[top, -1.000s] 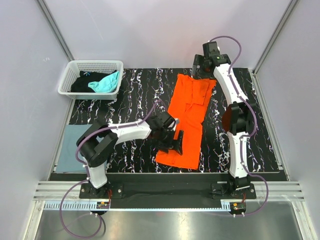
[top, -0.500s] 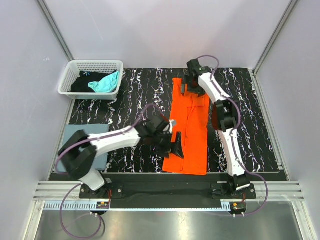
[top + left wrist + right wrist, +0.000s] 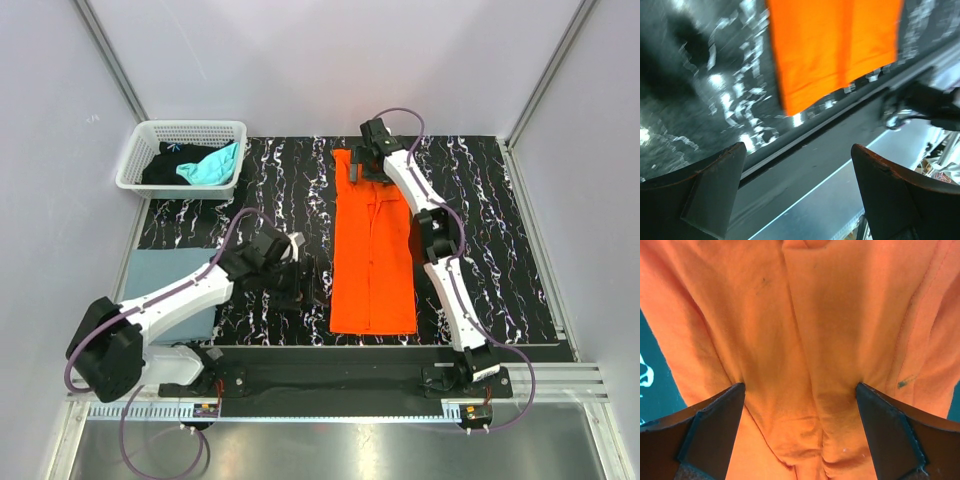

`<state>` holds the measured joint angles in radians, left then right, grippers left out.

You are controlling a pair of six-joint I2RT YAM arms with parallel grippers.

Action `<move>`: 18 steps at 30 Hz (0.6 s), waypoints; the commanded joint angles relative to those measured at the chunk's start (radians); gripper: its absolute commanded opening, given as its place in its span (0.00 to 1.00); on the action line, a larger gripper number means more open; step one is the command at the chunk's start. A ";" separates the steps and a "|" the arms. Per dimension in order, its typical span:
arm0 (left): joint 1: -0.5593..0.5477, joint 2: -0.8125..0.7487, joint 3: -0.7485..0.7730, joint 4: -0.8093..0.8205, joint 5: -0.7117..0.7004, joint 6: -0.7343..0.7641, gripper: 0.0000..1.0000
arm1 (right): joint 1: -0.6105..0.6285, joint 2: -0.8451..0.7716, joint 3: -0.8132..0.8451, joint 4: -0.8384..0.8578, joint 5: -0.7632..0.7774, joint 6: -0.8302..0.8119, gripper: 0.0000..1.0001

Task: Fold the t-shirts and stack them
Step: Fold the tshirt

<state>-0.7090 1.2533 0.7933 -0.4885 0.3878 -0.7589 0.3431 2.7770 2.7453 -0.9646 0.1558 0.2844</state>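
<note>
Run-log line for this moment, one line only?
orange tee: flat narrow strip | left claw: open, beside it | right claw: open, at far end

The left arm (image 3: 180, 295) is showing smooth white shells along its long links, with rounded black housings bulging at every joint; the right arm (image 3: 452, 295) is wearing the same white-and-black scheme; thin purple cables (image 3: 130, 430) are looping out from each black base (image 3: 190, 372) and trailing along the links; in the wrist views the left fingers (image 3: 705, 185) are appearing as broad dark grey wedges with flat inner faces and a brownish tinge along their upper edges; the right fingers (image 3: 705, 435) are looking much alike, dark and blunt-tipped.
</note>
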 commanded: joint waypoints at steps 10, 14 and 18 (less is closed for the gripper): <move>-0.050 0.116 -0.092 0.238 0.045 -0.066 0.77 | -0.003 -1.008 -0.922 -0.142 -0.060 0.059 1.00; -0.105 0.214 -0.088 0.275 0.025 -0.097 0.72 | -0.004 -1.313 -1.394 -0.021 -0.246 0.175 0.92; -0.136 0.296 -0.091 0.309 0.005 -0.151 0.67 | -0.004 -1.598 -1.848 0.102 -0.392 0.352 0.71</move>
<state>-0.8276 1.5040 0.7002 -0.2588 0.4030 -0.8520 0.3393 1.2022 1.1458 -0.9596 -0.0719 0.4713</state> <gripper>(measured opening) 0.686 0.746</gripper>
